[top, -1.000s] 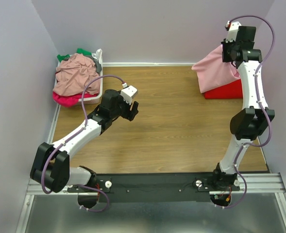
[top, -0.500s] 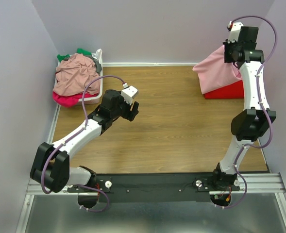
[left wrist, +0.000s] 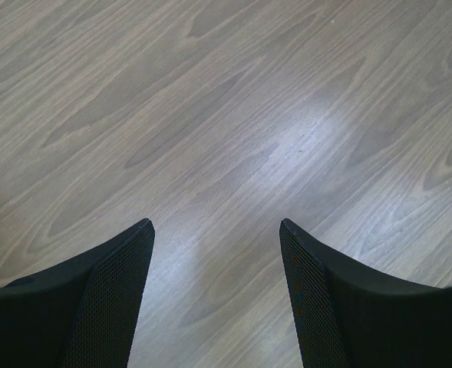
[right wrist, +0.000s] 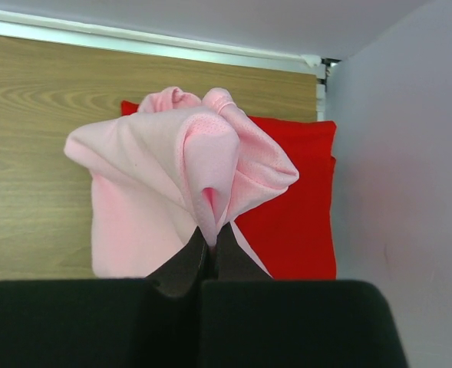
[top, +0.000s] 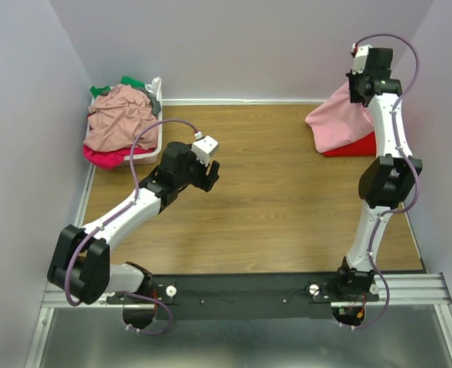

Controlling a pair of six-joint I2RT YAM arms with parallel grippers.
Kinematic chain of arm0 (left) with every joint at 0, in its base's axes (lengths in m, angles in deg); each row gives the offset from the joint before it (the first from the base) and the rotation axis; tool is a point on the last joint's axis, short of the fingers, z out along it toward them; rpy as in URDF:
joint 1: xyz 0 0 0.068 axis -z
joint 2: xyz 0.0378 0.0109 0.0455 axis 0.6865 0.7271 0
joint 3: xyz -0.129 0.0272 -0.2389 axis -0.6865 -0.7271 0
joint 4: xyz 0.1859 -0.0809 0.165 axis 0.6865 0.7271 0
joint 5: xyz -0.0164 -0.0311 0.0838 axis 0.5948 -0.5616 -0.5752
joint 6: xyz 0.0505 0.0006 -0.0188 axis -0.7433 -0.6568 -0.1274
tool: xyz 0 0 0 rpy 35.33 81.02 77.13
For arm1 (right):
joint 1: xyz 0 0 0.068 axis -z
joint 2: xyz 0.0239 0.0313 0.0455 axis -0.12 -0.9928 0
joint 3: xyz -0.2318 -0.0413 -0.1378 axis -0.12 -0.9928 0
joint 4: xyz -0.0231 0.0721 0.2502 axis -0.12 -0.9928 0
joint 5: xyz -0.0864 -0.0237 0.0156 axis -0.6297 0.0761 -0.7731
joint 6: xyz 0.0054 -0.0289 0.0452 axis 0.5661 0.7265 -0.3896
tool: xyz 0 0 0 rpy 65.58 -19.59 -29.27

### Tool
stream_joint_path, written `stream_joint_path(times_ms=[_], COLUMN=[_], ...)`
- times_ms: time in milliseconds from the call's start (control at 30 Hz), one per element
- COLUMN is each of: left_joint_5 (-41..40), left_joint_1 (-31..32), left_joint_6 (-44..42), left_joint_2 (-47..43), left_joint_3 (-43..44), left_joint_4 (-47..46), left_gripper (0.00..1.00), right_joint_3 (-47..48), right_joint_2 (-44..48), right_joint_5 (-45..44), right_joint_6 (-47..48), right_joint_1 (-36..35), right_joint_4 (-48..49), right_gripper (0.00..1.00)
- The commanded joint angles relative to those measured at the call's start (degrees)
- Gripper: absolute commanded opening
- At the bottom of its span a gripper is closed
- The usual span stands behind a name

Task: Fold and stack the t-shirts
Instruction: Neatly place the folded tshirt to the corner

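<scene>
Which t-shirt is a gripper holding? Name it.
The light pink t-shirt, pinched in the right gripper above the folded red t-shirt; the others lie heaped in the white basket.

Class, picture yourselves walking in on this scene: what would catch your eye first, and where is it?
The light pink t-shirt, pinched in the shut right pincer, hangs over a folded red t-shirt at the far right. At the far left, a white basket is heaped with tees, a dusty rose tee on top. The left pincer hovers open over the wooden table.
</scene>
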Motion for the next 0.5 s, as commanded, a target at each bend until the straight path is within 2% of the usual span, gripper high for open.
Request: stream_joint_path(times_ms=[0,233,467], left_joint_5=[-1.5,-1.5,-1.5], left_joint_1=[0.3,0.5,0.6], left_joint_6=[-0.6,-0.7,-0.7], left_joint_2=[-0.3,0.2,0.5], left_joint_3=[1.3,1.4,1.3], left_joint_4=[1.2,1.3,1.2], left_gripper=[0.74,0.74,0.74], right_joint_3=[2.4,2.0,-4.0], right_joint_2=[-1.3,-3.4,-3.4], right_joint_5=[-6.4,-12.2,-20.2], right_joint_6=[1.5,3.5,6.9], right_joint_1=[0.5,0.6,0.5], right_joint_4=[4.3,8.5,14.5], right_gripper=[0.00,0.00,0.00])
